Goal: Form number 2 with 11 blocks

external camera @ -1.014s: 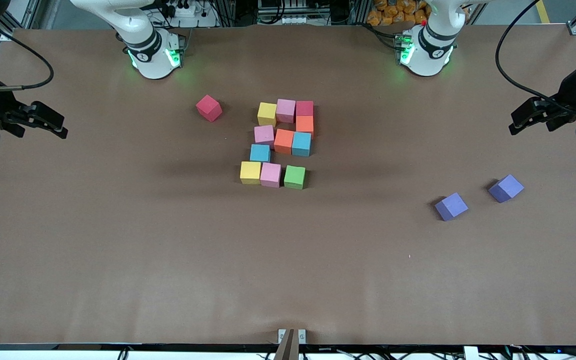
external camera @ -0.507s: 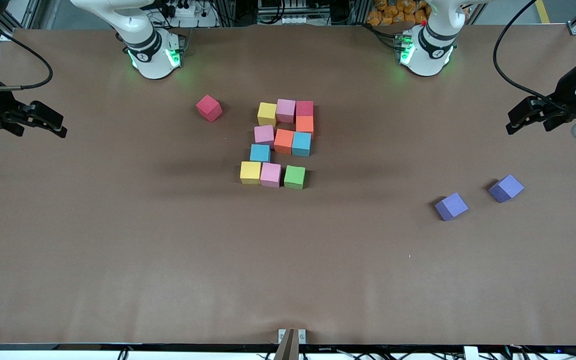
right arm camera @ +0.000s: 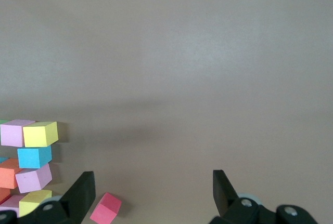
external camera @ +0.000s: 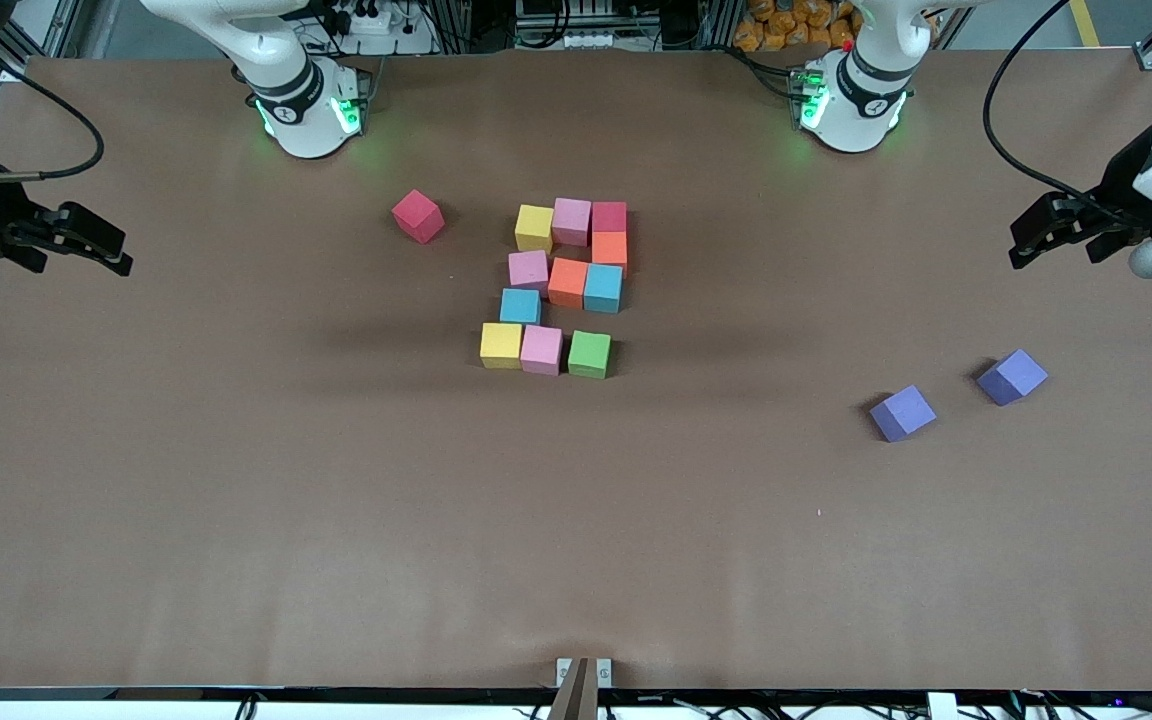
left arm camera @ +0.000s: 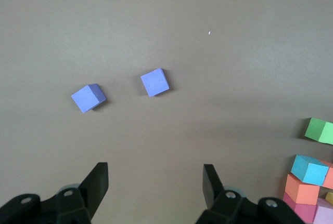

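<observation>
Your number 2 (external camera: 561, 288) sits mid-table, between the two arms' ends and closer to their bases than to the front camera. It reads as finished: three cubes in the row closest to the bases, an orange one under the red corner, three across the middle, a blue one (external camera: 520, 305) stepping down, then yellow, pink and green. The green cube (external camera: 589, 354) stands a hair apart from the pink one beside it, so the row looks slightly loose.

A spare red cube (external camera: 418, 216) lies toward the right arm's end. Two purple cubes (external camera: 902, 413) rest well off toward the left arm's end, likely unused.

Both arms wait at the table's ends. The left gripper (left arm camera: 155, 182) hangs with jaws apart and empty. The right gripper (right arm camera: 153, 192) is spread wide and empty too.
</observation>
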Controlling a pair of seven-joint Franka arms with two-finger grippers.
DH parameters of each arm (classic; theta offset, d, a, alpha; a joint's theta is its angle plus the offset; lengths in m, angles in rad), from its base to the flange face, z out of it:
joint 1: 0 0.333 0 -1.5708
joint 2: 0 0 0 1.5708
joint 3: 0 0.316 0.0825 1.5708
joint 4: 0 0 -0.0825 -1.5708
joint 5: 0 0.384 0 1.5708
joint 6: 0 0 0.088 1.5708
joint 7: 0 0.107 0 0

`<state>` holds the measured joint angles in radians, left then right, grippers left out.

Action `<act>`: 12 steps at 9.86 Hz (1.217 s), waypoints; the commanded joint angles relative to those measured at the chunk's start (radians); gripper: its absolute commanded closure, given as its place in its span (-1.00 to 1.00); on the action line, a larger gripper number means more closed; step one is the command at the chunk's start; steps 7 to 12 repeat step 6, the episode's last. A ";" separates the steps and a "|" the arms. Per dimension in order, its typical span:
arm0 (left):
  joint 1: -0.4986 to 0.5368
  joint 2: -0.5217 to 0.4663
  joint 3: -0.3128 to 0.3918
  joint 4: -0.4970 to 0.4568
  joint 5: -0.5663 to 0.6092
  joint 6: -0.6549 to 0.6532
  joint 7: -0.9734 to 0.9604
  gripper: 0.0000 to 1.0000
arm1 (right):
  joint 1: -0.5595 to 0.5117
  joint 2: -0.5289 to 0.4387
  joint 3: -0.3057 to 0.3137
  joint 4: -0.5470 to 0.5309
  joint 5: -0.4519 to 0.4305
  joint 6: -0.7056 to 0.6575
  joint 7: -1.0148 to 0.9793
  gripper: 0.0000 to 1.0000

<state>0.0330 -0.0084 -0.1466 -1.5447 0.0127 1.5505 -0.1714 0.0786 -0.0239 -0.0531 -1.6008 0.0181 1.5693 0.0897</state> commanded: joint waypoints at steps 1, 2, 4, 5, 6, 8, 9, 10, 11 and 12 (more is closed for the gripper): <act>-0.004 0.001 -0.007 0.021 0.024 -0.003 0.026 -0.63 | 0.000 0.004 0.001 0.013 -0.015 -0.011 0.005 -1.00; -0.004 0.001 -0.013 0.023 0.024 -0.006 0.038 -0.63 | 0.000 0.002 0.001 0.015 -0.015 -0.012 0.005 -1.00; -0.001 -0.001 -0.013 0.025 0.024 -0.013 0.049 -0.63 | 0.000 0.004 0.001 0.013 -0.015 -0.011 0.005 -1.00; -0.002 -0.002 -0.013 0.025 0.024 -0.015 0.049 -0.63 | 0.000 0.004 0.001 0.013 -0.014 -0.009 0.007 -1.00; -0.001 -0.002 -0.016 0.025 0.024 -0.015 0.049 -0.63 | 0.000 0.004 0.001 0.013 -0.014 -0.009 0.005 -1.00; -0.001 -0.002 -0.016 0.025 0.024 -0.015 0.049 -0.63 | 0.000 0.004 0.001 0.013 -0.014 -0.009 0.005 -1.00; -0.001 -0.002 -0.016 0.025 0.024 -0.015 0.049 -0.63 | 0.000 0.004 0.001 0.013 -0.014 -0.009 0.005 -1.00; -0.001 -0.002 -0.016 0.025 0.024 -0.015 0.049 -0.63 | 0.000 0.004 0.001 0.013 -0.014 -0.009 0.005 -1.00; -0.001 -0.002 -0.016 0.025 0.024 -0.015 0.049 -0.63 | 0.000 0.004 0.001 0.013 -0.014 -0.009 0.005 -1.00; -0.001 -0.002 -0.016 0.025 0.024 -0.015 0.049 -0.63 | 0.000 0.004 0.001 0.013 -0.014 -0.009 0.005 -1.00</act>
